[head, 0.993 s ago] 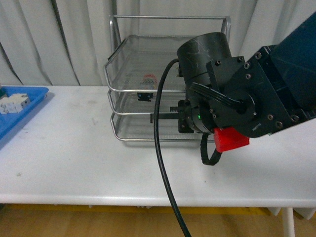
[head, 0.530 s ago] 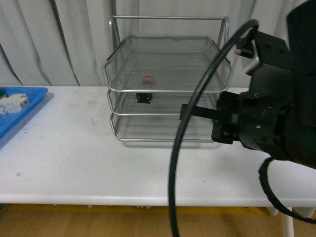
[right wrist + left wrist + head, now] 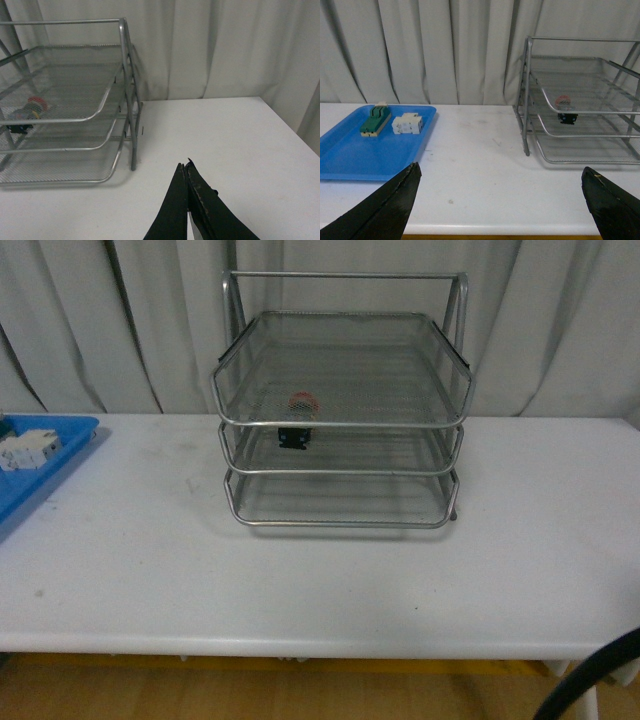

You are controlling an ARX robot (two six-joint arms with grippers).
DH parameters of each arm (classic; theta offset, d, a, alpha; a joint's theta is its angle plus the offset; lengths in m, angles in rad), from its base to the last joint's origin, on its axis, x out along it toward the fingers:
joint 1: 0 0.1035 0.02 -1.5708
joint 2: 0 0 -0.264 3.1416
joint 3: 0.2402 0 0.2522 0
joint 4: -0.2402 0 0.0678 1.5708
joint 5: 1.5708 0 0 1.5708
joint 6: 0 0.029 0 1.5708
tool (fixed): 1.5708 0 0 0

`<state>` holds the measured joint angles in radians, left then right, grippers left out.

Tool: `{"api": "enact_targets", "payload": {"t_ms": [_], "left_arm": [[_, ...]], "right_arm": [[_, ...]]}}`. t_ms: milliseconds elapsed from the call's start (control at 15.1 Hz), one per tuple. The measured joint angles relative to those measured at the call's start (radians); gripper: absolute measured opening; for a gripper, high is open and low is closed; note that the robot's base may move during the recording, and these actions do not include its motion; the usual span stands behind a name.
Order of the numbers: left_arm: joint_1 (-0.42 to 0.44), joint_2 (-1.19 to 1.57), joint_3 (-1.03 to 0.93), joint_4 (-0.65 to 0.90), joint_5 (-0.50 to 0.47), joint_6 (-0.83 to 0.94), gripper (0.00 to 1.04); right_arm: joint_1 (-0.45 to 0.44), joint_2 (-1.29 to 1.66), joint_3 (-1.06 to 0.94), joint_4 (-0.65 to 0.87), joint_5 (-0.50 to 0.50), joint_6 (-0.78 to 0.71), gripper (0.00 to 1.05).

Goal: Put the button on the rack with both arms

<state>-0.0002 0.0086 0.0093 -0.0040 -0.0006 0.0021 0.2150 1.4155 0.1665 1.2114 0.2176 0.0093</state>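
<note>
The button (image 3: 299,420) sits in the rack (image 3: 340,420), near its front-left corner, on the middle tier as far as the mesh shows. It looks small, rigid and light, best gripped by its blocky body. Left gripper (image 3: 500,200) gapes wide and empty; right gripper (image 3: 186,172) is closed on nothing.

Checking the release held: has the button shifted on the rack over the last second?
No. In the front view the button sits at the same spot behind the front left rim of the rack; only the right arm has left the view.
</note>
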Motion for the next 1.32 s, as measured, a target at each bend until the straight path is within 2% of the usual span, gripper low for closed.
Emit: {"api": "enact_targets", "payload": {"t_ms": [132, 530, 596, 662, 1325], "left_arm": [[0.000, 0.000, 0.000, 0.000, 0.000, 0.000, 0.98], [0.000, 0.000, 0.000, 0.000, 0.000, 0.000, 0.98], [0.000, 0.000, 0.000, 0.000, 0.000, 0.000, 0.98], [0.000, 0.000, 0.000, 0.000, 0.000, 0.000, 0.98], [0.000, 0.000, 0.000, 0.000, 0.000, 0.000, 0.98]], "right_arm": [[-0.047, -0.207, -0.031, -0.147, -0.042, -0.003, 0.02], [-0.143, -0.551, -0.130, -0.396, -0.148, -0.003, 0.02], [-0.205, -0.608, -0.141, -0.444, -0.207, -0.004, 0.02], [-0.222, -0.665, -0.148, -0.492, -0.207, -0.004, 0.02], [-0.219, -1.087, -0.155, -0.882, -0.214, -0.004, 0.02]]}}
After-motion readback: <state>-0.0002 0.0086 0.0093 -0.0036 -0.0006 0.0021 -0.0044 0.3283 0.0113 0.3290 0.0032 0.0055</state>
